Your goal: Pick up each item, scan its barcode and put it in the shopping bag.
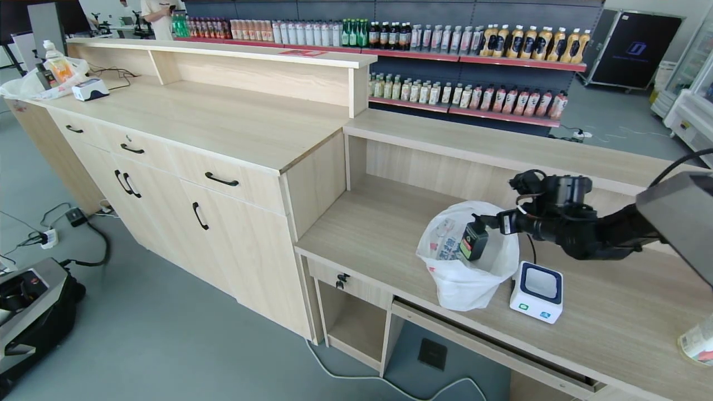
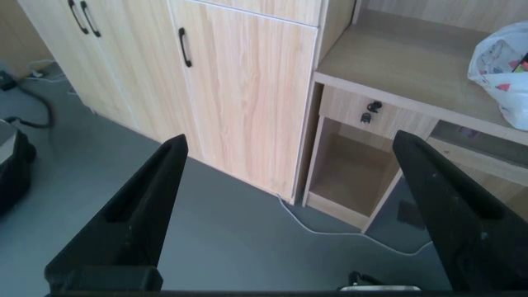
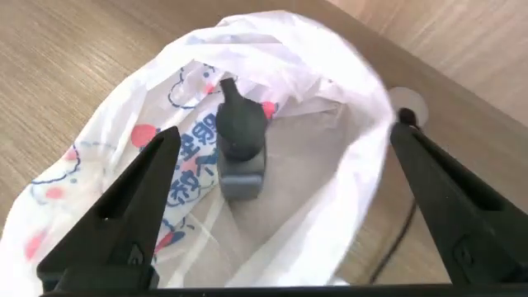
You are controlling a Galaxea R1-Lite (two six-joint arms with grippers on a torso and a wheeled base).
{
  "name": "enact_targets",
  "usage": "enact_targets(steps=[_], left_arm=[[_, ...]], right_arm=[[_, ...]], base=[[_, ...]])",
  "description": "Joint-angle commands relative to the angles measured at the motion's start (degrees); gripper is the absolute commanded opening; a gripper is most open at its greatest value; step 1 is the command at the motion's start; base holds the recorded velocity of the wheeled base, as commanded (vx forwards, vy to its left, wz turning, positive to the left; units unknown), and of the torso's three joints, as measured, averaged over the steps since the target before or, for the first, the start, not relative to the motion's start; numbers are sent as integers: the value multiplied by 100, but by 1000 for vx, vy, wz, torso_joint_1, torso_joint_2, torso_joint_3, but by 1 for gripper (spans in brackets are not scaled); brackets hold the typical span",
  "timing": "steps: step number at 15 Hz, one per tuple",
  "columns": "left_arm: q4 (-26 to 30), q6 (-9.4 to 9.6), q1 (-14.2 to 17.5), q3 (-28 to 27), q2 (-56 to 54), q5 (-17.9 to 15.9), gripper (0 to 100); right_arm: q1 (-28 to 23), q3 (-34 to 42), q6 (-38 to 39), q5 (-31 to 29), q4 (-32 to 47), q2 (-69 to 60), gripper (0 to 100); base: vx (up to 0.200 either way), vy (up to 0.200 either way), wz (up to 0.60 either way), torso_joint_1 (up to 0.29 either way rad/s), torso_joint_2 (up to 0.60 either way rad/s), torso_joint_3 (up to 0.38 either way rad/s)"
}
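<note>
Head view puts the right end effector [image 1: 486,221] at the mouth of the white shopping bag [image 1: 462,284], which stands on the lower counter [image 1: 379,234] just beside the white barcode scanner [image 1: 537,289]. A dark bottle [image 1: 473,240] with a green and red label sits upright inside the bag's opening, close under the fingertips.

Right wrist view settles the grip. The end effector [image 3: 285,132] has its fingers spread wide, and the bottle [image 3: 239,140] stands between them but deeper down, against the printed wall of the bag [image 3: 124,173], touched by neither finger. So I judge the step in hand to be the drop-off: this item is in the bag and let go.

Left wrist view shows the left end effector [image 2: 290,142] spread as well, holding nothing, hanging over the floor in front of the cabinet doors [image 2: 247,82], well apart from the bag.

What comes next, as I read it, is to lift the right arm straight up out of the bag mouth without snagging the thin plastic rim, then go for another item. A pale container [image 1: 699,340], cut off by the picture's edge, stands on the counter on the robot's right, and is the likely candidate. It would need picking up and its barcode turned toward the scanner window before bagging.
</note>
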Motion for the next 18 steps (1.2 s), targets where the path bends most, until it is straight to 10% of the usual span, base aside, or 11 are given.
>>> enact_targets(steps=[1, 7, 11, 18], left_arm=[[-1, 2, 0, 0, 0, 0, 100], [-1, 2, 0, 0, 0, 0, 100], [-1, 2, 0, 0, 0, 0, 100], [-1, 2, 0, 0, 0, 0, 100]], right_arm=[[-1009, 3145, -581, 39, 91, -3554, 100], [-2301, 4428, -748, -1077, -23, -3836, 100], [-2802, 4279, -72, -435, -2528, -1515, 100], [-2283, 4191, 482, -585, -4462, 40, 100]], base=[[0, 0, -600, 2, 2, 7], [0, 0, -600, 0, -1, 6], [0, 0, -150, -3, -1, 1], [0, 0, 0, 0, 0, 0]])
